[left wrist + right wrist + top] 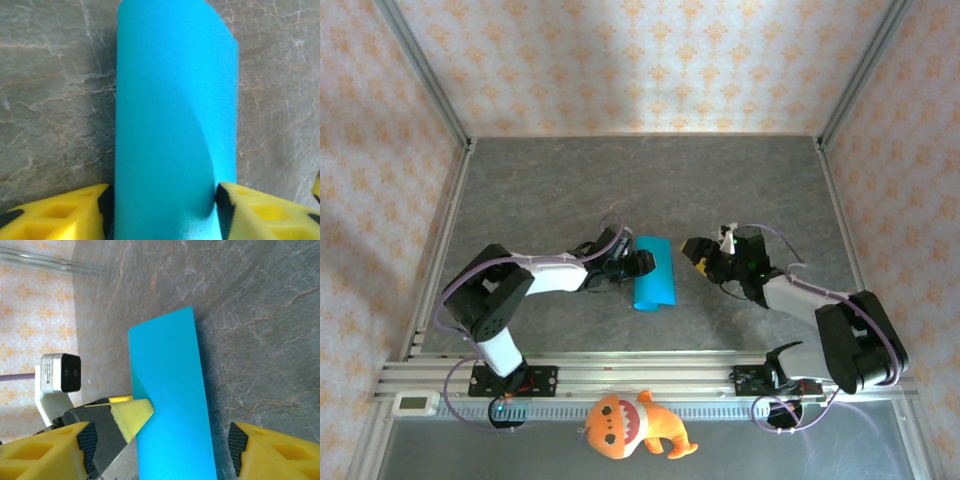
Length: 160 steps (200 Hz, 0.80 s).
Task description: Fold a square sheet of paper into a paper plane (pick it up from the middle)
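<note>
- Top external view, nearest me: an orange plush toy (632,425) lay on the front rail, well clear of the work and best left alone.
- Just beyond it, the left gripper (638,262) sat at the left edge of the square sheet of paper (654,272). In its wrist view the yellow fingers (260,210) flanked the sheet and seemed to touch its sides. I could not tell whether they pinched it or merely rested there.
- The sheet lay in the middle of the table (570,190), doubled over into a tall strip, with a bend that looked rounded rather than creased.
- Across from it the right gripper (700,255) stood near the sheet's right side but apart from it, jaws spread and holding nothing.
- To my eye the step was setting that first fold. I'd have had one side pin the loose edges square while the other came down flat and pressed along the bend from the middle outwards. It wanted doing slowly, since thin paper skids and springs back.
</note>
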{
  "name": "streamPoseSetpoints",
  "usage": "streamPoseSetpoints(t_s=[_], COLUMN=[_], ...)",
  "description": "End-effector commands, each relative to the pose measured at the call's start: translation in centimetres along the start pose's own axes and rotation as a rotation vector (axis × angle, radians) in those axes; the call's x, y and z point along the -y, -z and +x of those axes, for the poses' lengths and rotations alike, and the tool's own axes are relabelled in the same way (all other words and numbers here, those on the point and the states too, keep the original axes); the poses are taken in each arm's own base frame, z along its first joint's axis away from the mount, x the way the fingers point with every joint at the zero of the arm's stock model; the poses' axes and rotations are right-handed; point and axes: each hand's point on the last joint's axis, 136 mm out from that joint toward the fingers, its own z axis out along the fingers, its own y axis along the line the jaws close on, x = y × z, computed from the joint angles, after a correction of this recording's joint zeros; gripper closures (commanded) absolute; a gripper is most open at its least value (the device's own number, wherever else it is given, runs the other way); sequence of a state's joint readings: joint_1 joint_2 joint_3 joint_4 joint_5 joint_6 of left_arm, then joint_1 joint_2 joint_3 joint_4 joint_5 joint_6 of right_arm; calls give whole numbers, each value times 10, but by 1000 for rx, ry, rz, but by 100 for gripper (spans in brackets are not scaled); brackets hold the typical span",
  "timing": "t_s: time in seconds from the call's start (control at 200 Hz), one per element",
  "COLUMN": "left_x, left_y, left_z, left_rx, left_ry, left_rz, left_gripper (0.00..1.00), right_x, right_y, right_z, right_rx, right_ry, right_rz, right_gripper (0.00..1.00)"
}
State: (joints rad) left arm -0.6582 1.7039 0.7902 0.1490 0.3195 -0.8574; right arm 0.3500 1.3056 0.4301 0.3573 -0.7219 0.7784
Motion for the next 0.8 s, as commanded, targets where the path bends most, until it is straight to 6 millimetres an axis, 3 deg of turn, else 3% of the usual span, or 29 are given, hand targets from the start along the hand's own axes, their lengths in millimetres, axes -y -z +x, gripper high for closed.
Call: streamPoseSetpoints(t_s=[0.0, 0.245, 0.535, 0.796], left_x=[-27, -25, -41, -43], left_y=[13, 23, 22, 17], left_z=[-7, -13, -18, -16], left_rx=[32, 45, 47, 50], left_ry=[-92, -176, -246, -263], left_rz=[-156, -177, -272, -248], left_gripper=[32, 31, 34, 40], right_x=[-17, -20, -20, -16], right_y=[-2, -7, -14, -21], right_z=[-9, -4, 5, 11], right_rx=[38, 29, 11, -13], right_ry=[39, 21, -11, -24], right_rz=[-32, -41, -62, -59], right_gripper=[28, 29, 35, 42])
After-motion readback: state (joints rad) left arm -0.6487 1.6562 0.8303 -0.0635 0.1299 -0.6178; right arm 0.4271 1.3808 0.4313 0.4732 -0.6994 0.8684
